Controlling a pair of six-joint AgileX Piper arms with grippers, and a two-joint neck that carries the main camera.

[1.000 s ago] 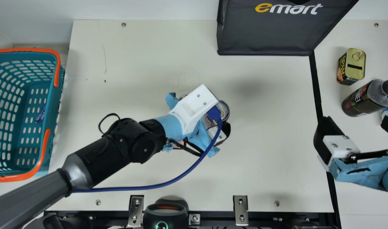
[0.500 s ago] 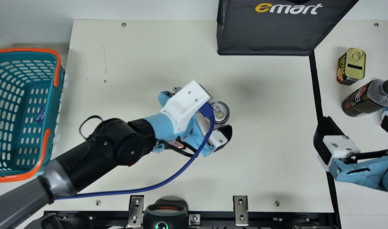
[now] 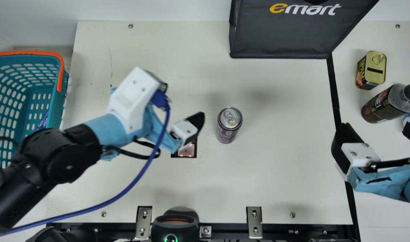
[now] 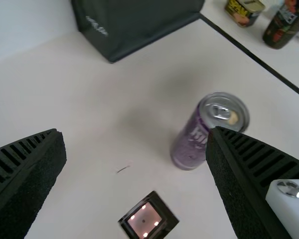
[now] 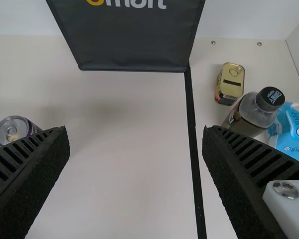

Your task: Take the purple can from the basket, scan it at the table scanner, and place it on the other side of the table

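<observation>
standing upright: the purple can (image 3: 226,130), on the cream table (image 3: 275,174), silver top facing up, between the square table scanner (image 3: 186,150) and the black stripe (image 3: 333,87).
left gripper: (image 3: 157,101) released, its two ribbed fingers (image 4: 22,172) wide apart with nothing pinched between them; in the main view it is above the table, on the basket side of the can and apart from it.
right gripper: (image 3: 376,130) released too, fingers spread and nothing grasped, over the stripe side of the table.
scanner: set into the tabletop, lit pinkish inside its dark frame, near the can.
basket: teal with orange handles (image 3: 55,59), at the main view's left edge, a blue packet (image 3: 43,121) inside.
beyond the stripe: a gold-topped rectangular tin (image 3: 376,69), near it a dark drink bottle (image 3: 381,105) with a black cap, and just beside the bottle a blue-and-white packet (image 5: 294,130).
bag: dark grey (image 3: 278,37), at the far side of the table.
</observation>
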